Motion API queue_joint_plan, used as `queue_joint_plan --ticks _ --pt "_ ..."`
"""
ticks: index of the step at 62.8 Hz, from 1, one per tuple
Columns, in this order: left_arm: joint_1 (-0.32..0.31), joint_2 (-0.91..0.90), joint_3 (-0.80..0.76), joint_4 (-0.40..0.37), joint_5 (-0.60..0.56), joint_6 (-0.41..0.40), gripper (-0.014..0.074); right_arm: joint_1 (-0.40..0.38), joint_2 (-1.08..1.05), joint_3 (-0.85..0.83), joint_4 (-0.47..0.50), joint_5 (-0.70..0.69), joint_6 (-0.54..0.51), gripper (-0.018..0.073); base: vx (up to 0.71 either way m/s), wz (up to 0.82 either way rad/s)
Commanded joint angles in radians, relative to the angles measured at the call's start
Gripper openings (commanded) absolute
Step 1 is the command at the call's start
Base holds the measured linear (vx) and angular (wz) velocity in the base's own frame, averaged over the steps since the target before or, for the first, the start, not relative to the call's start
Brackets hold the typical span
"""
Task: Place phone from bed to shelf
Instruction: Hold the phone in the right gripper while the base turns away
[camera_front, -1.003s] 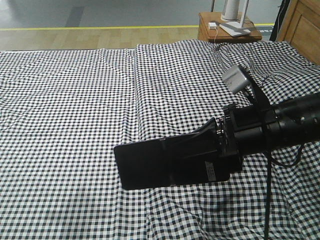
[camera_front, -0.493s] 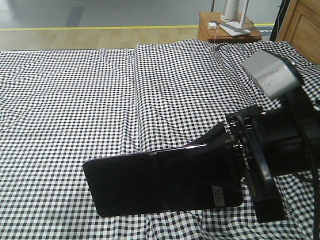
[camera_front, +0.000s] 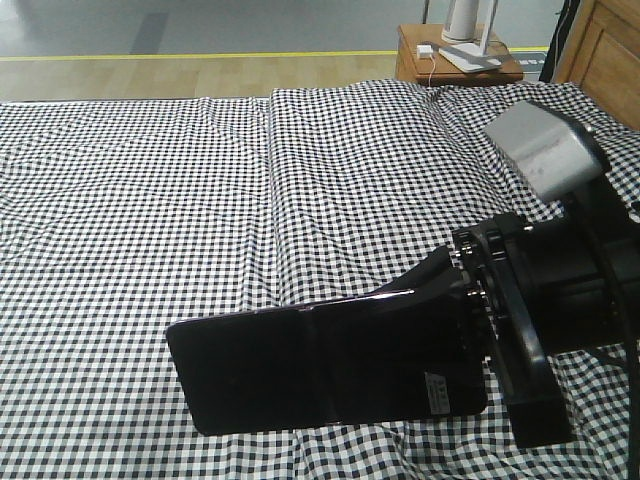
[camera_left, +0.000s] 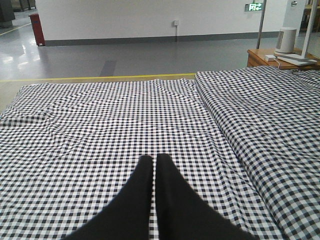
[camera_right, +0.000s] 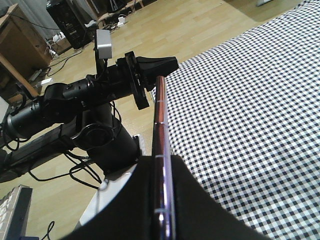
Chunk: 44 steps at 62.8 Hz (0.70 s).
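The phone (camera_front: 320, 365), a glossy black slab with a middle crease and a small white sticker, hangs flat-faced above the bed (camera_front: 150, 200). My right gripper (camera_front: 425, 305) is shut on its sticker end. In the right wrist view the phone (camera_right: 161, 120) stands edge-on, rose-gold rim up, clamped between the black fingers (camera_right: 200, 200). My left gripper (camera_left: 152, 160) is shut on nothing, held high at the near edge of the checked bed (camera_left: 100, 120); it also shows in the right wrist view as the left gripper (camera_right: 160, 64), beyond the bed's edge. The shelf is out of view.
A small reddish-brown nightstand (camera_front: 455, 60) with a white device and cable stands behind the bed. A pale wood panelled unit (camera_front: 600, 50) rises at the far right. The robot's base and cables (camera_right: 100, 145) sit on the wooden floor beside the bed.
Two seconds ago the phone was smaller and further right; the right gripper has brought it left and closer to the camera. In the last half second it barely moved.
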<state>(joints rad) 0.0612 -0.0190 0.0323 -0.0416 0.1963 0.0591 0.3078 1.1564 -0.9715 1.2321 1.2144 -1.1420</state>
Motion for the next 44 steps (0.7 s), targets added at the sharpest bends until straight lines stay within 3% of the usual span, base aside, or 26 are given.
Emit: queue_joint_plan --ticks 1,44 --pt "0.000 -0.008 0.007 -0.009 -0.070 0.000 0.0001 0.002 -0.023 -0.026 0.091 0.073 0.000 -0.0002 0.00 0.00" --pt "0.000 -0.008 0.007 -0.009 -0.070 0.000 0.0001 0.002 -0.023 -0.026 0.090 0.073 0.000 -0.0002 0.00 0.00"
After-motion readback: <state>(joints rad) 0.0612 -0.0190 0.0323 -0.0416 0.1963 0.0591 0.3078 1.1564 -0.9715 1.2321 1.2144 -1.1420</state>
